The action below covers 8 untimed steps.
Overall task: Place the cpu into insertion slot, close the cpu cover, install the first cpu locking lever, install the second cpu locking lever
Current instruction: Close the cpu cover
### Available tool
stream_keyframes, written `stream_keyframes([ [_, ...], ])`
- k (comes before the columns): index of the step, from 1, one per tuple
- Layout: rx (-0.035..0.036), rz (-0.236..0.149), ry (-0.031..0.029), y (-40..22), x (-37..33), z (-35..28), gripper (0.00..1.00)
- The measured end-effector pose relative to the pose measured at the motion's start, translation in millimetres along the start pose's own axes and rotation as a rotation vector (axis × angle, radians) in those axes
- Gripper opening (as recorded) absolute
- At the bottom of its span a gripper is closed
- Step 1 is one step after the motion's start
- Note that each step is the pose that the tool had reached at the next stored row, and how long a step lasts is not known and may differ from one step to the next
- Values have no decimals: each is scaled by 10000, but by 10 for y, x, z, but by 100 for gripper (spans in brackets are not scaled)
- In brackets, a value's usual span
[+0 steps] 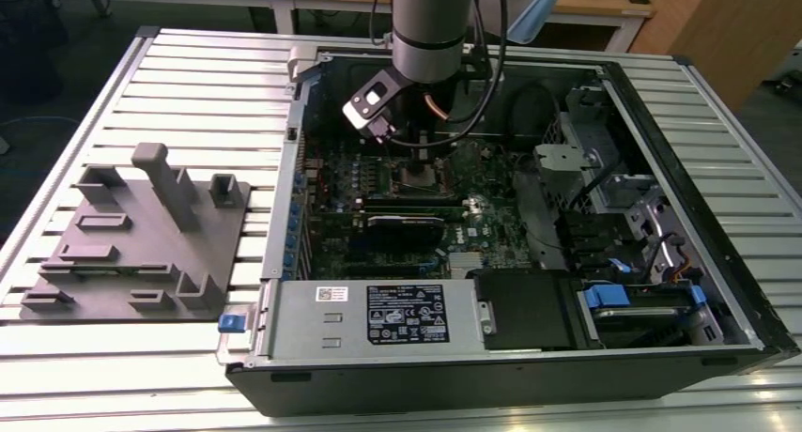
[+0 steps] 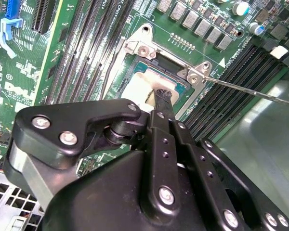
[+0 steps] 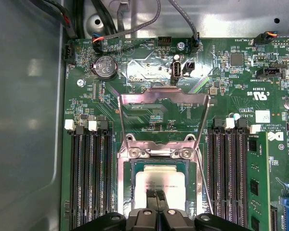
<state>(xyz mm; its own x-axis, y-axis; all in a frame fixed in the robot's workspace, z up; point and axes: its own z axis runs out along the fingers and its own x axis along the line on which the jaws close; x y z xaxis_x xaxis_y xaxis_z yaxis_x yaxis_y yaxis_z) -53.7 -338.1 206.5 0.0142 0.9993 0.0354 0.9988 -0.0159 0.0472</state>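
Two fingers of the gripper point(image 3: 156, 198) are drawn tight together with nothing between them, their tips on or just above the cpu point(image 3: 147, 180), which lies flat inside the insertion slot point(image 3: 124, 192). We judge the seating step to be nearly done. It goes well if we keep any touch light and straight down, never sideways, so the chip sits level on its pins. The first wrist view shows the cpu cover point(image 3: 135, 99) raised open behind the slot. The second wrist view shows a thin locking lever point(image 2: 250, 91) swung free. In the exterior view, the slot sits at twelve o'clock from the grey power supply box point(image 1: 363, 310).
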Motion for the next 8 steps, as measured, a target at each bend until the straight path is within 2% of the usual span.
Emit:
stream_keyframes([
  [8, 0, 1, 0, 2, 1, -47, 11],
])
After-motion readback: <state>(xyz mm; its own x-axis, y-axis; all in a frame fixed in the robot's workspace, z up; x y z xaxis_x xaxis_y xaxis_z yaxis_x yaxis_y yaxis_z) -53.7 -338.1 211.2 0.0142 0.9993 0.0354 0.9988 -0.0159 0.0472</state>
